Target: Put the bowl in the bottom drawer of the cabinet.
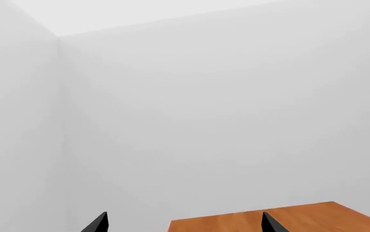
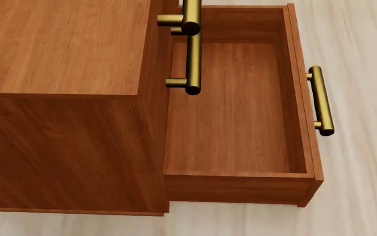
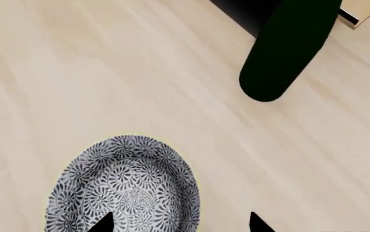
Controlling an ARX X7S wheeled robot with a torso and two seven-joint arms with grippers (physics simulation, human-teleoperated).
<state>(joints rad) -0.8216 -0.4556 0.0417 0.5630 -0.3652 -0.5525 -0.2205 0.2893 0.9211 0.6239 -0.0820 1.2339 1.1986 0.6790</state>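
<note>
The bowl (image 3: 123, 191), blue-and-white patterned with a thin pale rim, sits upright on a pale wooden surface in the right wrist view. My right gripper (image 3: 181, 225) is open and straddles the bowl's wall, with one fingertip (image 3: 104, 224) over its inside and the other outside it. The cabinet (image 2: 64, 98) fills the left of the head view. Its bottom drawer (image 2: 231, 113) is pulled out and holds nothing. My left gripper (image 1: 185, 226) is open and holds nothing, and it points at a white wall above a reddish-brown wooden top (image 1: 281, 220). Neither gripper shows in the head view.
The brass handles of the upper drawers (image 2: 192, 49) stick out over the open drawer's inner end. The drawer's own handle (image 2: 320, 101) is on its front. A black rounded shape (image 3: 281, 53) lies beyond the bowl. Pale floor (image 2: 365, 162) surrounds the cabinet.
</note>
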